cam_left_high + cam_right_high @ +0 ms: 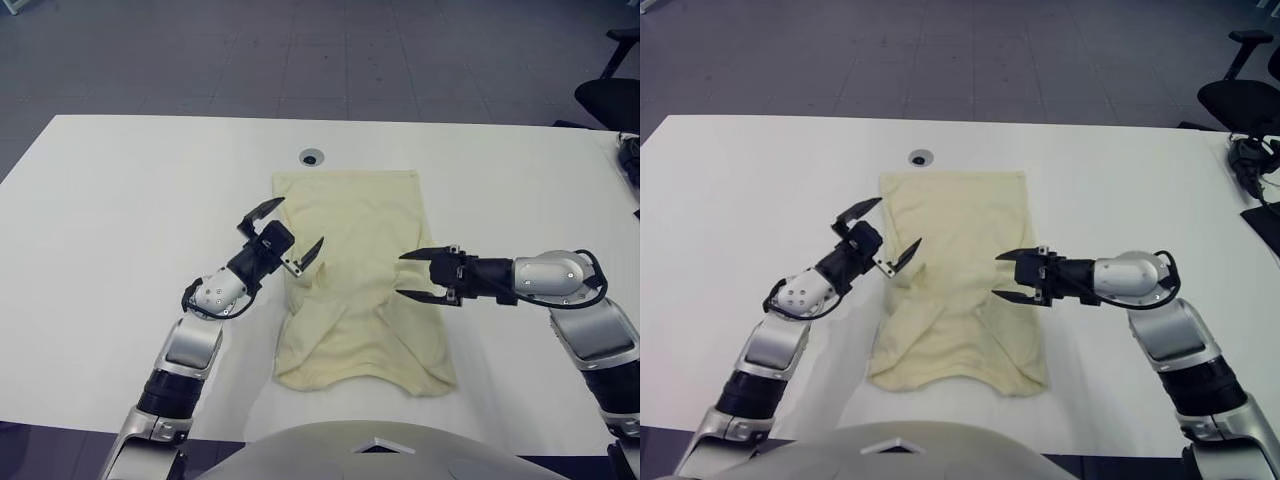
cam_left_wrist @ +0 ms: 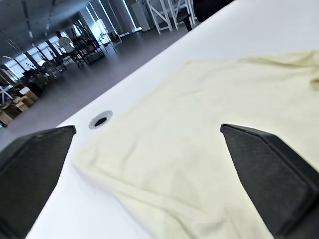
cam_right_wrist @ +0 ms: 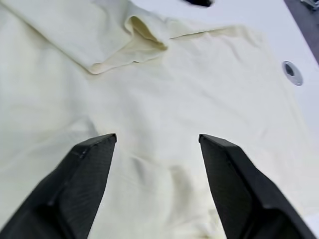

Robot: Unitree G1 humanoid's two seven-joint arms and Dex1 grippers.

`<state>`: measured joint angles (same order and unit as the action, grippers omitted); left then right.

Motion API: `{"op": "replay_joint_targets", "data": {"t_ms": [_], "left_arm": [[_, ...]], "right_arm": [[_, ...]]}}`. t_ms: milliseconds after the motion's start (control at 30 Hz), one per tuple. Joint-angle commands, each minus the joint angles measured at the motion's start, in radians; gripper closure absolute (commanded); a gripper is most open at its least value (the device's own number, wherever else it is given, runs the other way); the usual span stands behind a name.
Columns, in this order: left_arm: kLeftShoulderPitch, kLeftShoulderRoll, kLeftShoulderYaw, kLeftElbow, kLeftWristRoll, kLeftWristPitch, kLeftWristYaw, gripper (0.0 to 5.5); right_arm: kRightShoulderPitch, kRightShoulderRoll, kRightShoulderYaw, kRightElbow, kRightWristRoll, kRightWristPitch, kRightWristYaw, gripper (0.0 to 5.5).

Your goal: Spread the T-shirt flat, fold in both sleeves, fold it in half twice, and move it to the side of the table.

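A pale yellow T-shirt [image 1: 360, 275] lies lengthwise on the white table [image 1: 120, 220], both sleeves folded in over the body, hem at the far end. My left gripper [image 1: 283, 232] hovers open at the shirt's left edge, nothing between its fingers [image 2: 271, 169]. My right gripper [image 1: 408, 274] is open just above the shirt's right half, fingertips pointing left toward the folded sleeves [image 3: 127, 42]. The shirt's near end is rumpled and bulges around the folded sleeves.
A round cable grommet [image 1: 312, 156] sits in the table just beyond the shirt's far edge. Black office chairs [image 1: 610, 95] and dark gear stand at the far right. Bare tabletop extends to the left and right of the shirt.
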<state>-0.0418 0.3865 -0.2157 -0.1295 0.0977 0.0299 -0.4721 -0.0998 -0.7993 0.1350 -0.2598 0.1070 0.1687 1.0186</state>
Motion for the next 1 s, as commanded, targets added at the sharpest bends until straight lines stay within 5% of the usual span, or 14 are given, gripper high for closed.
{"op": "replay_joint_targets", "data": {"t_ms": [33,333,667,1000], "left_arm": [[-0.032,0.054,-0.012,0.068,0.045,0.038,-0.036,0.1],[-0.219,0.075,-0.049,0.396,0.108,-0.119,-0.069,0.1],[-0.236,0.029,-0.073,0.472,0.095,-0.213,-0.061,0.1],[-0.232,0.022,-0.056,0.47,0.078,-0.21,-0.057,0.1]], "right_arm": [[-0.011,0.061,-0.029,0.043,0.004,0.019,-0.087,1.6],[0.006,0.284,0.203,-0.106,-0.086,0.083,-0.252,0.14],[-0.003,0.412,0.361,0.032,-0.287,0.009,-0.415,0.14],[0.001,0.383,0.43,0.098,-0.426,-0.069,-0.422,0.14]]}}
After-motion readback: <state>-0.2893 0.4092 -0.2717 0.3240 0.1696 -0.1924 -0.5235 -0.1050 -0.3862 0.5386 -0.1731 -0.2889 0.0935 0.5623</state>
